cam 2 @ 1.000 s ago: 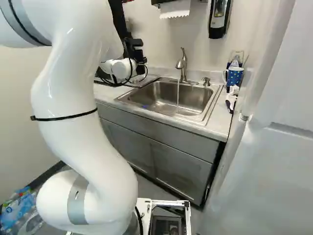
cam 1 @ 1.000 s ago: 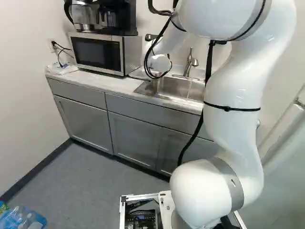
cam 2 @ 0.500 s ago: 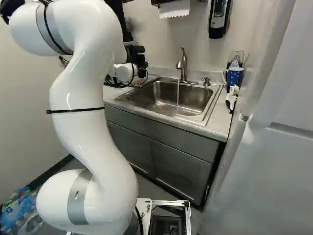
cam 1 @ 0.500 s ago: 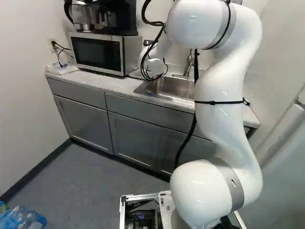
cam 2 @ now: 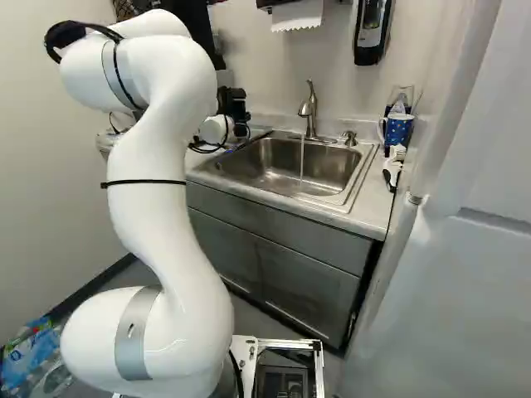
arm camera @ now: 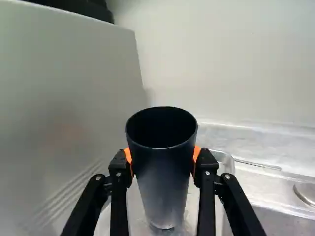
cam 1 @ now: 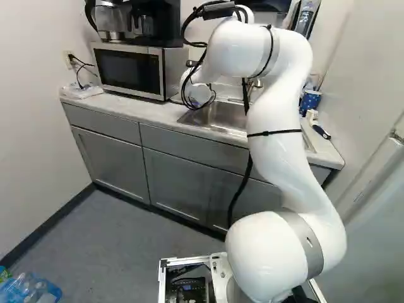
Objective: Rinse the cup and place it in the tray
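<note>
1. The jaws pinched the dark cup [arm camera: 162, 182] from both sides, its mouth upward.
2. The cup was over or in the tray [arm camera: 227, 158], beside the microwave [cam 1: 129, 69]; contact underneath was unclear.
3. Water [cam 2: 301, 157] ran from the faucet [cam 2: 309, 109] into the sink [cam 2: 270, 166].

My arm [cam 2: 158, 224] has a smooth, glossy shell. The cup [arm camera: 163, 179] I hold is smooth with a soft satin sheen, metal or plastic, I cannot tell. The sink [cam 2: 274, 176] is shiny metal, the faucet [cam 2: 309, 116] smooth metal, the desk [cam 1: 142, 112] smooth, the towel [cam 2: 297, 15] paper.
</note>
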{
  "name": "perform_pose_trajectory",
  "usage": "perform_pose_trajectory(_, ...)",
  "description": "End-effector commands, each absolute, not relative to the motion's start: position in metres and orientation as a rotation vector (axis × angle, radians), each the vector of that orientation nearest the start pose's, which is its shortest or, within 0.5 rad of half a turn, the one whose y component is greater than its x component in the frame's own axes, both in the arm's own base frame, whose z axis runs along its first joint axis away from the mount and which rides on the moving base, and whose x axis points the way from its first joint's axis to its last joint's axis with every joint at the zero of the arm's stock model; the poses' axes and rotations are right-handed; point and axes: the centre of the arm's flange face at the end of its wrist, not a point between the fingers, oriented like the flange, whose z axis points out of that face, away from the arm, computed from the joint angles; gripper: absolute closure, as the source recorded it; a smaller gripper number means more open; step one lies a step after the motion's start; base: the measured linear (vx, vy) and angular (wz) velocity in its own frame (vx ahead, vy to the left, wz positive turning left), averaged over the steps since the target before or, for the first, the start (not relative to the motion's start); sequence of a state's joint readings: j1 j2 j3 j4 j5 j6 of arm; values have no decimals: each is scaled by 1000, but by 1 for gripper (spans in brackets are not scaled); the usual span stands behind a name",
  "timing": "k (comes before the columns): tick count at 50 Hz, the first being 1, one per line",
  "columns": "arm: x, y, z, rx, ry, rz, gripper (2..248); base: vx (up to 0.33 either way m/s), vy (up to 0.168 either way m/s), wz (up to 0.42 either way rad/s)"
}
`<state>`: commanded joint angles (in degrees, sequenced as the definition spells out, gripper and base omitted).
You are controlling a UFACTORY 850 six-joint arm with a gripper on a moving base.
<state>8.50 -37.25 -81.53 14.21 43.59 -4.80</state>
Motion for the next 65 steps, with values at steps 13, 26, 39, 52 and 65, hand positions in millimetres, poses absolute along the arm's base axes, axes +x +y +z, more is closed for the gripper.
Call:
perform_pose_trajectory(13, 724, 93, 464, -2252, 124, -2122, 125, 0, 0, 0)
perform_pose_trajectory(26, 724, 94, 464, -2251, 97, -2124, 125, 0, 0, 0)
perform_pose_trajectory(39, 724, 94, 464, -2251, 93, -2125, 125, 0, 0, 0)
perform_pose_trajectory(52, 724, 94, 463, -2264, 91, -2110, 125, 0, 0, 0)
perform_pose_trajectory(65, 724, 94, 463, -2264, 91, -2110, 125, 0, 0, 0)
